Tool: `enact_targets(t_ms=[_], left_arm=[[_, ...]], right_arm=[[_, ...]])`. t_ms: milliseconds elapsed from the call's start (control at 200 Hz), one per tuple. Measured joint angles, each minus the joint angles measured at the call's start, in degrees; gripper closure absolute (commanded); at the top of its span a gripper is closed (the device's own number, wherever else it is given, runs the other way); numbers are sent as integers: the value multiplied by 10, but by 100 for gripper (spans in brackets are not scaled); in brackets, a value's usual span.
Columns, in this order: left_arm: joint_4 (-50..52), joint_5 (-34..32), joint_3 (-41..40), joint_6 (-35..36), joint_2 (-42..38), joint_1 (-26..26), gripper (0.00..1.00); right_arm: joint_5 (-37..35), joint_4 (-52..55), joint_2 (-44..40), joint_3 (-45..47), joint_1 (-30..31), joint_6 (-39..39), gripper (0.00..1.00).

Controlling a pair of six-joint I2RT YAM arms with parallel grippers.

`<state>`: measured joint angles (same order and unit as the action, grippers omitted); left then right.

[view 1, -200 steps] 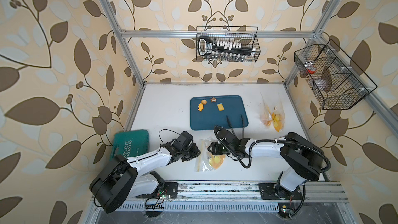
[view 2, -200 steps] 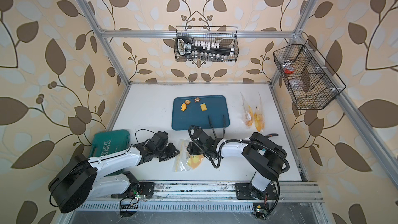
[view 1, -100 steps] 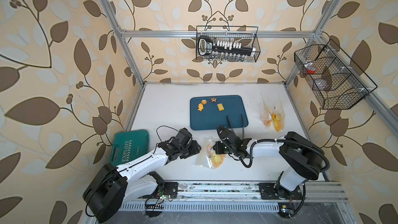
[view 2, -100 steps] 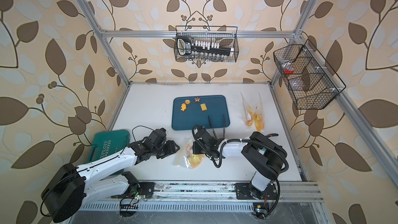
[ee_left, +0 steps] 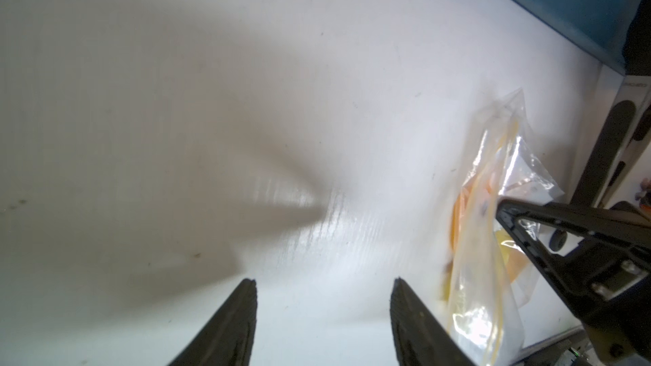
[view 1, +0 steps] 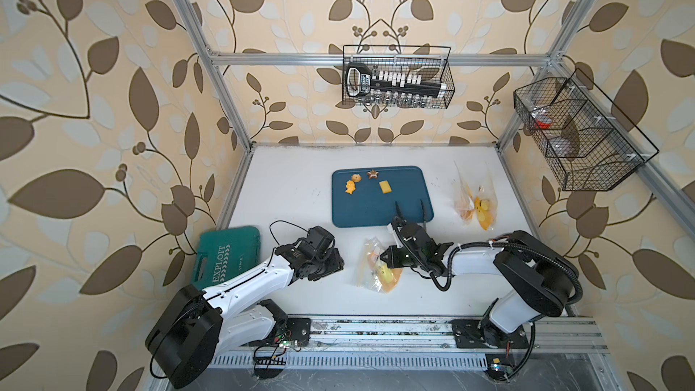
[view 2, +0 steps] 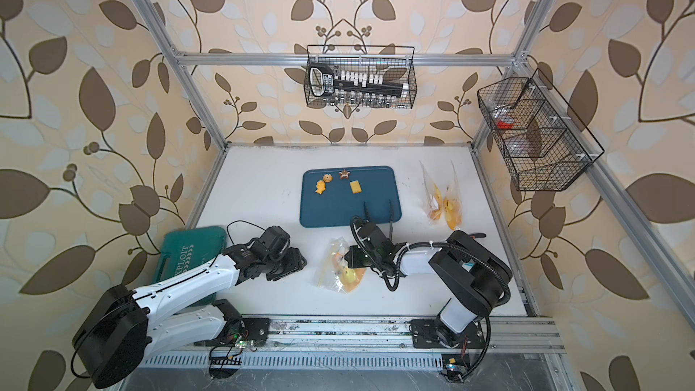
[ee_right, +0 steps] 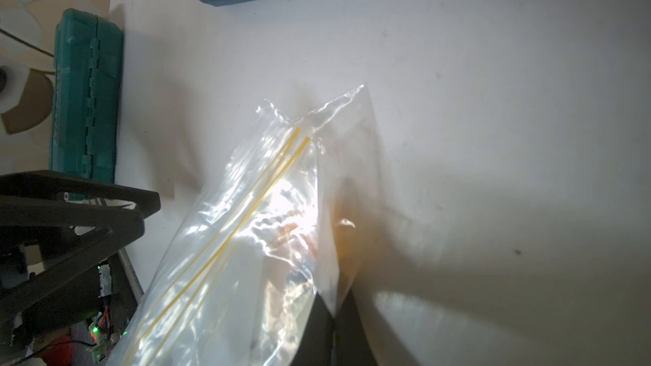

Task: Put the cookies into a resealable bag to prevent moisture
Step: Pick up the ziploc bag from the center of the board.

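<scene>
Several cookies lie on the blue tray [view 1: 395, 208]: a fish [view 1: 350, 187], a flower [view 1: 355, 177], a brown star [view 1: 372, 174] and a square [view 1: 384, 187]. A clear resealable bag [view 1: 378, 268] with yellow zip lines lies in front of the tray, and orange-yellow shapes show through it. My right gripper [view 1: 386, 257] is shut on the bag's edge; in the right wrist view the film [ee_right: 246, 241] is pinched between the gripper's [ee_right: 333, 315] closed tips. My left gripper [view 1: 336, 261] stands open left of the bag, apart from it. In the left wrist view the gripper [ee_left: 322, 281] holds nothing, with the bag [ee_left: 475, 293] beside it.
A green tool case [view 1: 225, 255] lies at the front left, close to my left arm. Two more clear bags [view 1: 474, 204] lie right of the tray. Wire baskets hang on the back wall [view 1: 396, 77] and the right wall [view 1: 575, 133].
My left gripper has opened and let go of the bag. My right gripper has shut on the bag's edge, and the bag has shifted slightly to the right.
</scene>
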<state>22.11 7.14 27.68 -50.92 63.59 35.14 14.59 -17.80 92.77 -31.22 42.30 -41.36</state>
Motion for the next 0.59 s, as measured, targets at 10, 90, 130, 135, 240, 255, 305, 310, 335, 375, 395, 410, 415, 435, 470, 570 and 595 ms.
enact_targets(t_ms=[10, 90, 130, 135, 240, 255, 305, 310, 335, 375, 395, 410, 415, 435, 470, 570, 595], left_arm=[[0, 0, 0, -2, 1, 0, 46], [2, 3, 0, 0, 9, 0, 51], [2, 4, 0, 2, 14, 0, 54], [2, 4, 0, 1, 14, 0, 55], [-1, 10, 0, 4, 26, 0, 59], [-2, 11, 0, 5, 28, 0, 59], [-5, 16, 0, 7, 31, 0, 60], [-5, 16, 0, 6, 31, 0, 60], [-8, 18, 0, 7, 32, 0, 61], [-12, 19, 0, 8, 32, 0, 62], [-13, 20, 0, 10, 33, 0, 63], [-15, 21, 0, 9, 33, 0, 63], [-15, 21, 0, 9, 33, 0, 63], [-18, 24, 0, 10, 34, 0, 64], [-24, 29, -1, 10, 36, 0, 65], [-41, 40, -2, 14, 56, 0, 69], [-47, 46, -2, 16, 63, 0, 69]], right_arm=[[3, -1, 0, 1, -2, 2, 100], [24, -6, 2, 4, -15, 8, 100], [35, -10, 5, 4, -19, 10, 100], [36, -10, 6, 4, -20, 10, 100], [63, -30, 19, 3, -25, 16, 100], [65, -31, 21, 3, -25, 17, 100], [72, -35, 24, 3, -25, 20, 100], [73, -35, 24, 3, -25, 20, 100], [75, -36, 26, 2, -25, 22, 100], [77, -37, 26, 2, -25, 25, 100], [78, -37, 26, 2, -25, 25, 100], [78, -37, 27, 2, -25, 27, 100], [79, -37, 27, 2, -25, 27, 100], [80, -37, 27, 2, -25, 28, 100], [80, -36, 27, 2, -25, 30, 100], [82, -37, 27, 2, -25, 34, 100], [82, -37, 27, 2, -25, 35, 100]])
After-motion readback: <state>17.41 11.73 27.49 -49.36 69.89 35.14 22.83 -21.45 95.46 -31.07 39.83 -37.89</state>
